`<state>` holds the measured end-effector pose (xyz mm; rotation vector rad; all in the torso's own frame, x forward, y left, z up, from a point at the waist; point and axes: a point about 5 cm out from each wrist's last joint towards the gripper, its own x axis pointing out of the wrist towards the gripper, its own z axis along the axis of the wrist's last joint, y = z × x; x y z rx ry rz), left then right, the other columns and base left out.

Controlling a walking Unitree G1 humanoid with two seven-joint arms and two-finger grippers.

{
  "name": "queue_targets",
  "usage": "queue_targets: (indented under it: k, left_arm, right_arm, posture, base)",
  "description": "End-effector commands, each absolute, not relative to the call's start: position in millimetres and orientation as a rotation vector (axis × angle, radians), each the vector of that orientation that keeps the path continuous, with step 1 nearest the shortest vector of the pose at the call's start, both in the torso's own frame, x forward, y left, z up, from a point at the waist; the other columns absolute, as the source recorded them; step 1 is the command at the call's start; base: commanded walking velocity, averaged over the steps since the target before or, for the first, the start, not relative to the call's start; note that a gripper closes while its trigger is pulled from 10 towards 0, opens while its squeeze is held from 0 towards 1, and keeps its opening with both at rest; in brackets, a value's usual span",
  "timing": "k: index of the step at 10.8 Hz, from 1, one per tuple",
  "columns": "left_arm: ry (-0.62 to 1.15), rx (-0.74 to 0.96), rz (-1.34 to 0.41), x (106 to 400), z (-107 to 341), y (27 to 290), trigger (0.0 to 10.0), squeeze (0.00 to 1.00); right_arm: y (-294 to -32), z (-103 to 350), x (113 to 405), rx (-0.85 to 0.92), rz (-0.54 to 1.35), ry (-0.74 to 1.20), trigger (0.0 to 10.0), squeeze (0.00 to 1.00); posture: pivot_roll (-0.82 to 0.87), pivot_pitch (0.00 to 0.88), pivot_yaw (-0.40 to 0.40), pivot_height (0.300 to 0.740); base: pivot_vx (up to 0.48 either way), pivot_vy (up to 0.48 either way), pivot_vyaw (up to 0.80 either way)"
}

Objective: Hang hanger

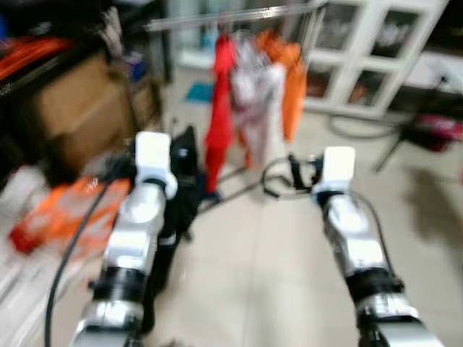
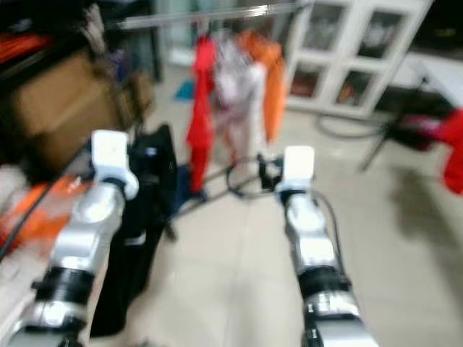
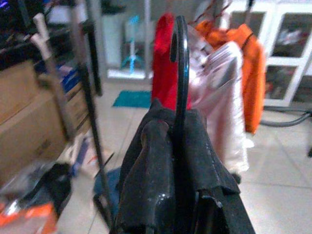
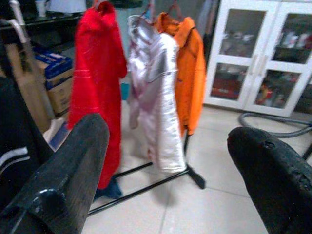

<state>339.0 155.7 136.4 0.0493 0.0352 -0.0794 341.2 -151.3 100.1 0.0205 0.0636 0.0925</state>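
The black hanger (image 3: 181, 73) stands upright with its hook topmost, clamped between the fingers of the left pincer (image 3: 178, 161); a dark garment (image 1: 177, 195) hangs below it, apparently from the hanger, though blur hides the join. The right pincer (image 4: 165, 170) is spread apart, holding nothing. Ahead, a clothes rail (image 1: 239, 14) carries a red jacket (image 4: 95, 83), a white jacket (image 4: 158, 97) and an orange jacket (image 4: 187, 68). Cardboard boxes (image 1: 79, 108) sit left; no writing is legible.

Pale tiled floor (image 1: 289, 275); clothes rack's black base (image 4: 146, 187) stands on it.
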Motion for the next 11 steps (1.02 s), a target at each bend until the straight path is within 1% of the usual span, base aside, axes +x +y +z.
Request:
queue_targets:
  k: [1,3,6,8,9,10,11]
  left_arm:
    - [-0.043,0.053,-0.101,344.1,153.2,146.3,10.0,0.00]
    - [-0.088,0.053,-0.041,342.1,157.8,154.9,10.0,0.00]
    - [-0.158,0.083,0.014,338.0,167.7,164.1,10.0,0.00]
    - [-0.182,0.084,-0.007,333.7,170.4,157.4,10.0,0.00]
    - [-0.183,0.121,-0.019,333.2,171.1,152.2,10.0,0.00]
    - [-0.194,0.106,-0.003,332.5,173.3,150.2,10.0,0.00]
    - [-0.168,0.122,0.006,333.4,169.8,149.4,10.0,0.00]
  right_arm:
    - [-150.2,100.3,342.8,0.024,0.103,0.060,10.0,0.00]
    - [-140.1,96.6,341.9,0.020,0.154,0.076,10.0,0.00]
    - [-134.8,96.7,345.4,0.017,0.193,0.081,10.0,0.00]
    - [-129.4,96.4,347.6,0.016,0.218,0.084,10.0,0.00]
    - [-125.9,97.7,349.1,0.030,0.241,0.082,10.0,0.00]
    - [-122.8,98.7,349.8,0.042,0.257,0.078,10.0,0.00]
    - [-120.3,98.5,350.3,0.062,0.264,0.081,10.0,0.14]
  posture:
    - [0.01,0.000,-0.032,0.740]
    - [0.03,0.000,-0.049,0.740]
    - [0.06,0.000,-0.067,0.740]
    - [0.09,0.000,-0.078,0.740]
    - [0.10,0.000,-0.081,0.740]
    - [0.11,0.000,-0.083,0.740]
    - [0.11,0.000,-0.081,0.740]
  base:
    - [0.480,0.000,0.00]
    - [0.471,0.000,0.00]
    - [0.464,0.000,0.00]
    - [0.461,0.000,0.00]
    - [0.458,0.000,0.00]
    - [0.000,0.000,0.71]
    - [0.000,0.000,0.69]
